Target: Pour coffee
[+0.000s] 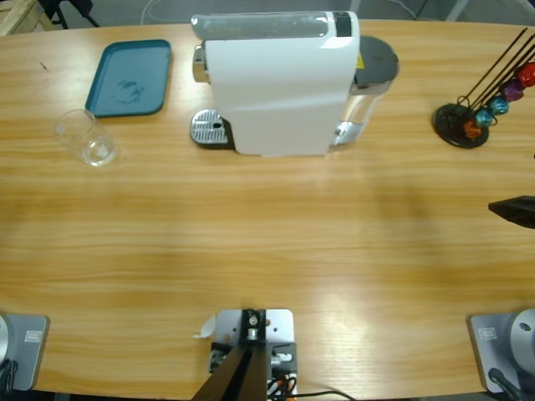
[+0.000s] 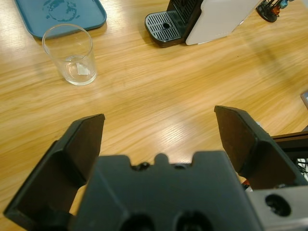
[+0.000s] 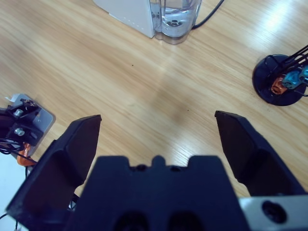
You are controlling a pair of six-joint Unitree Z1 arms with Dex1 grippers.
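Landmark: the white coffee machine (image 1: 280,83) stands at the far middle of the wooden table (image 1: 267,242), its metal drip tray (image 1: 209,129) sticking out at its left foot.
Glass: a clear drinking glass (image 1: 86,138) stands upright well to the left of the machine, near the table's left end; in the left wrist view (image 2: 70,54) it is apart from the drip tray (image 2: 165,26).
Coffee: no brown liquid can be made out in the glass; only a pale glint at its bottom.
Tray: a teal tray (image 1: 129,77) lies left of the machine, just behind the glass.
Water tank: a clear tank (image 3: 179,17) sits at the machine's right rear side, with a dark cable beside it.
Capsule stand: a black wire stand (image 1: 461,124) with coloured capsules (image 1: 495,107) stands well to the right of the machine.
Left gripper (image 2: 159,139): jaws spread wide, nothing between them, over bare wood in front of the machine, well apart from the glass.
Right gripper (image 3: 158,139): jaws spread wide, holding nothing, over bare wood to the right front of the machine, near the capsule stand (image 3: 279,84).
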